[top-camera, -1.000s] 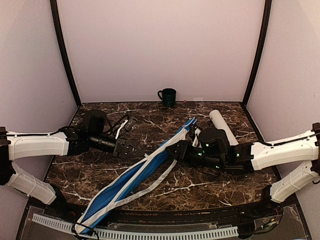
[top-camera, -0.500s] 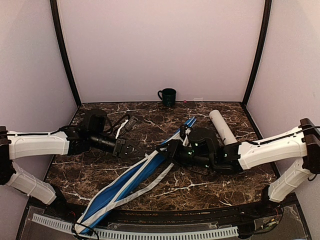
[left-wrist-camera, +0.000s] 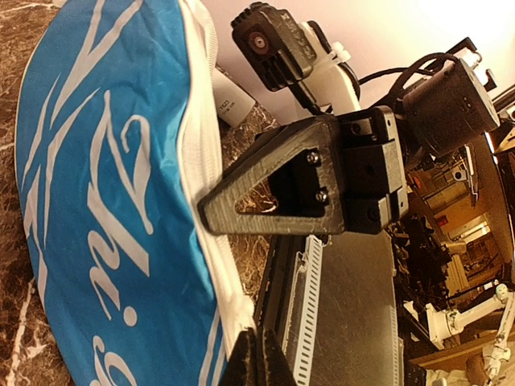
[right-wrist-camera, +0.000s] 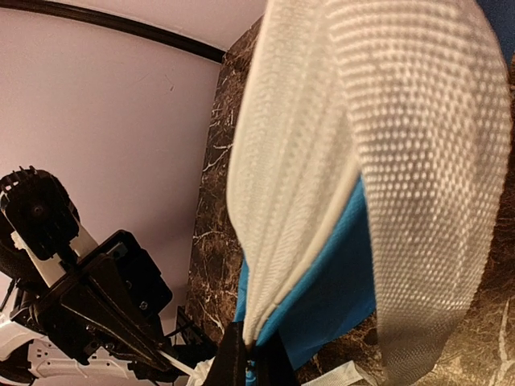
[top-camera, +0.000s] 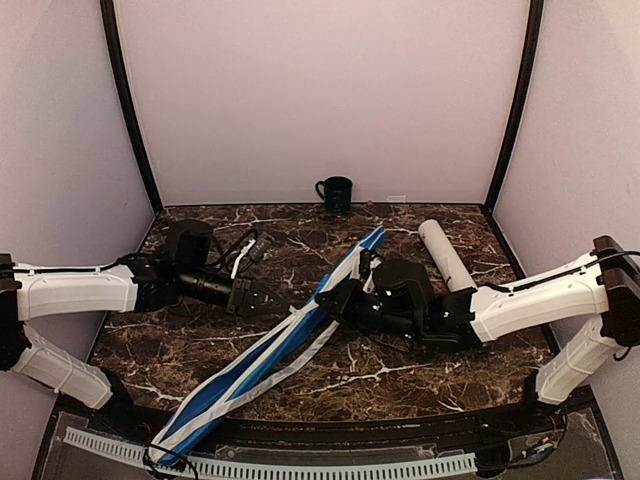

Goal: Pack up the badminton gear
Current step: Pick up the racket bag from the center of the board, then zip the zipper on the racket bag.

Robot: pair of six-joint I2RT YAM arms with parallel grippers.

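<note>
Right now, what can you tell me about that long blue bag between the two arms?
The blue cover is a long, racket-shaped fabric sleeve with white lettering, white edging and a white woven strap. It is held up diagonally above the marble table, its near end overhanging the front edge. The left end effector and right end effector both pinch its white edge.

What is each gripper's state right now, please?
Left gripper: closed on the blue cover.
Right gripper: closed on the blue cover.
</note>
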